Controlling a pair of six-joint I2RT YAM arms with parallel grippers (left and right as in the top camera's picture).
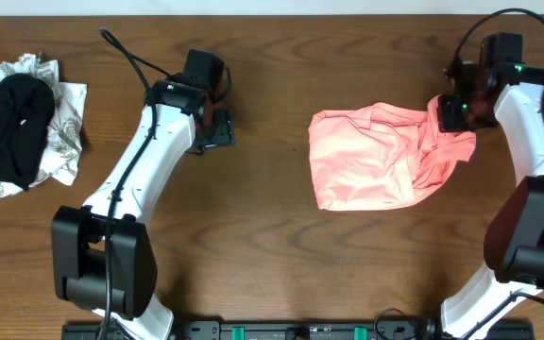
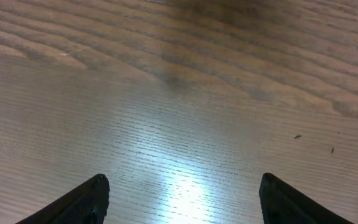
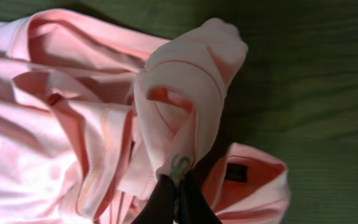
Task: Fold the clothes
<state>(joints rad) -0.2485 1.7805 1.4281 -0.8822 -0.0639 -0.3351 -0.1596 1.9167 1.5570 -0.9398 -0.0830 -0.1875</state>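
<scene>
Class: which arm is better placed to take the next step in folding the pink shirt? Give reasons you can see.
Right. The right gripper is shut on a fold of the T-shirt, while the left gripper hangs open over the table, apart from the shirt.

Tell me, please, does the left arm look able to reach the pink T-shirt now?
Probably yes: the left gripper hangs open over bare table, with nothing between it and the T-shirt; the right gripper pinches its far edge.

Robotics lab workstation: a wood-grain table [image 1: 272,255] bears a left arm [image 1: 135,179] and a right arm [image 1: 536,123] above a black base rail [image 1: 291,331]; spare garments [image 1: 17,123] are heaped at one end.
</scene>
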